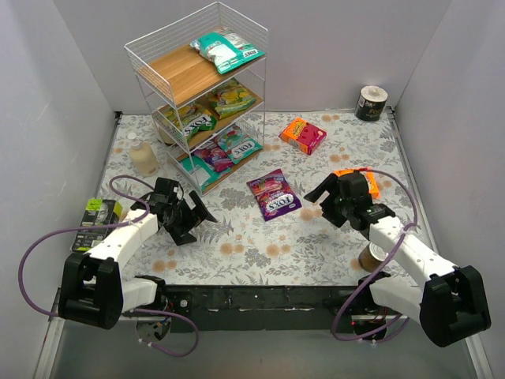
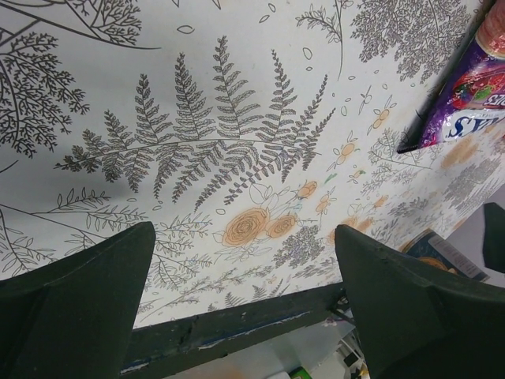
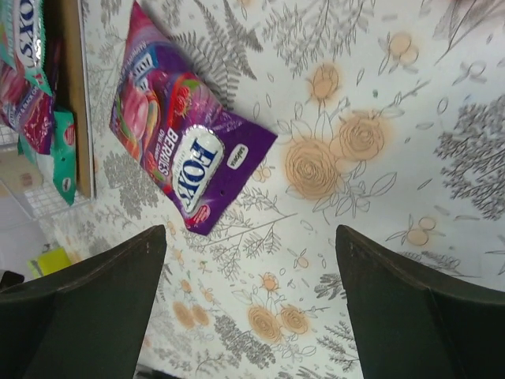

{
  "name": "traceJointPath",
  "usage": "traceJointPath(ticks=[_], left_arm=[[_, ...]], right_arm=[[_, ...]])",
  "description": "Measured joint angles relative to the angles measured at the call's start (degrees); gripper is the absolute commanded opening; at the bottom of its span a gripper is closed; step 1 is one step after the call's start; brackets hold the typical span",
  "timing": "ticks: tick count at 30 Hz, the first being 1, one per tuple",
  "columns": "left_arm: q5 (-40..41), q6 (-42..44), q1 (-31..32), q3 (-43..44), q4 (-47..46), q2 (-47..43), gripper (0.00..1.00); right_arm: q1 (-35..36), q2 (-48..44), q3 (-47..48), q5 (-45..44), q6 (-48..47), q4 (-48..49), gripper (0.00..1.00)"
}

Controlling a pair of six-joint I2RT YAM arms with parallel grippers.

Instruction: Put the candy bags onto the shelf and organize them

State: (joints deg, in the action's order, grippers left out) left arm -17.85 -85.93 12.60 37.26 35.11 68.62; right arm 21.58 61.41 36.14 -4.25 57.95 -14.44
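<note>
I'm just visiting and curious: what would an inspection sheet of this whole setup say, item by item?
Surface: table covered by a floral cloth.
Job's things: shelf stocked on all three tiers, teal-white bag on top; one purple candy bag lies flat on the cloth.
Clutter: orange-pink box, pale bottle, small round container in the far right corner.
Grippers: left gripper and right gripper both open, empty.
Cables: purple cables loop beside both arms.
Surroundings: plain white walls.
</note>
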Motion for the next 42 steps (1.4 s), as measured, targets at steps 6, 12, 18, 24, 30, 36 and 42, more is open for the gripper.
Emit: traceJointPath(ticks=[6, 12, 18, 24, 30, 36, 42], left_arm=[[0.02, -1.03, 0.02, 0.11, -0.24, 0.07, 0.98], [0.11, -1.7, 0.02, 0.39, -0.15, 0.07, 0.98], [0.68, -1.95, 0.0, 0.52, 0.68, 0.04, 0.98], [1.16, -1.9, 0.0, 1.27, 1.25, 0.02, 0.98], [1.99, -1.79, 0.02, 1.77, 2.43, -0.07, 0.98], [2.47, -1.44, 0.0, 2.14, 3.13, -0.07, 0.98], [3.15, -1.18, 0.02, 2.78, 3.74, -0.07, 0.98]], right_arm=[[1.01, 5.18, -3.02, 5.33, 7.93, 5.46, 0.95], [2.89, 9.99, -3.23, 5.75, 17.14, 11.06, 0.95], [5.97, 18.03, -5.77, 5.9, 26.84, 19.89, 0.95], [9.27, 24.52, -5.27, 5.75, 33.88, 30.95, 0.96], [10.86, 28.39, -3.17, 2.8, 36.89, 34.14, 0.84], [11.08, 31.34, 0.28, 0.57, 37.86, 30.97, 0.55], [11.13, 32.81, 2.6, -2.25, 37.62, 24.72, 0.22]])
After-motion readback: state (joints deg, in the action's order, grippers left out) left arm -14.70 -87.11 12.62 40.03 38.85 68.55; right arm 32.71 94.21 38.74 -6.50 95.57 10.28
